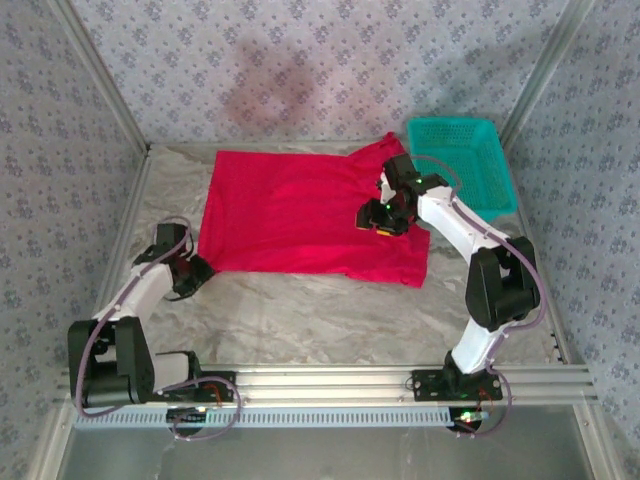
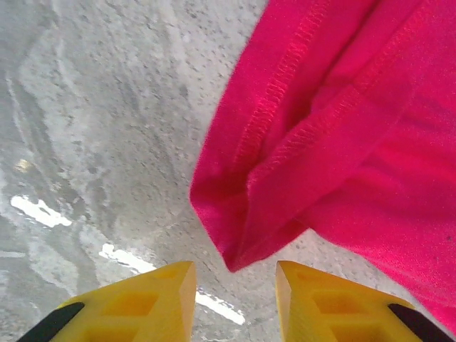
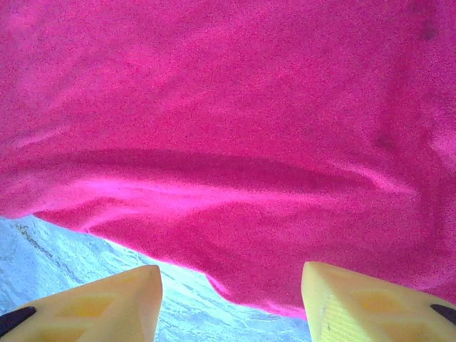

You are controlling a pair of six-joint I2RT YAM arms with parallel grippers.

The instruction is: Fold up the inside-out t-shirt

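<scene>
Top external view has the inside-out t-shirt (image 1: 300, 215) spread mostly flat across the middle of the table (image 1: 330, 315), with one sleeve poking out toward the teal basket (image 1: 465, 165) at the far right. The left gripper (image 2: 235, 281) sits low at the shirt's near-left corner. On its wrist cam the yellow fingers are apart with nothing pinched, and the stitched corner tip lies just ahead of the gap. The right gripper (image 3: 231, 285) is over the right side of the shirt. Its fingers are spread wide too, with a cloth edge in front of them but not clamped.

Handling-wise I'd call this thing light, floppy and totally limp. It should sag and drape the second it's lifted, and one held point probably drags the rest along in a bunch. No fragility worries, and it doesn't look slippery, though thin knit can slide out of a shallow pinch.

Best grab spots look like the hems and corners, where the seam doubles the cloth up and gives the pads something thicker to bite. On the left I'd take that corner, catching both layers, not just the top one. On the right, the matching side edge.
</scene>
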